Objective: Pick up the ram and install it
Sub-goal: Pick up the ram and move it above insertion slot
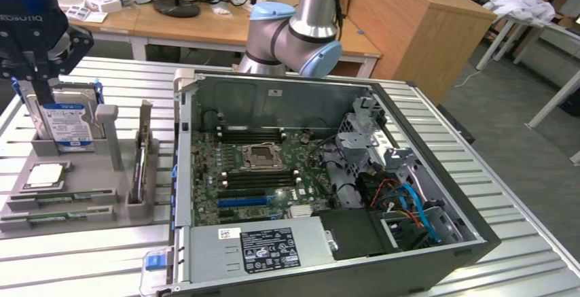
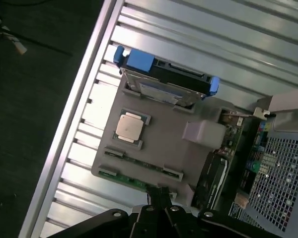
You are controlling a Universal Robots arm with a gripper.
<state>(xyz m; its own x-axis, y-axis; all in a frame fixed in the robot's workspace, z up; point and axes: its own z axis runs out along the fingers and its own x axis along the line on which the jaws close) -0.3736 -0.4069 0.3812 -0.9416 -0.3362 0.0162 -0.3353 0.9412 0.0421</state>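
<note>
End effector (image 1: 34,88): hangs over grey holder tray (image 1: 91,175) at the exterior view's left, fingertips pinched narrow, nothing held | ram (image 1: 64,194): lying in a tray slot, second stick (image 1: 54,217) alongside, not yet lifted | open computer case (image 1: 272,100): just beside tray on slatted surface (image 1: 91,256)

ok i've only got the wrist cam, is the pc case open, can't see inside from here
observer: yes, in the exterior view the case lies open side up, with the motherboard in plain sight.
operator: and is the gripper down at the ram
observer: no, the gripper looks to hang above the hard drive end of the grey holder; both ram sticks sit in the holder, untouched.
</note>
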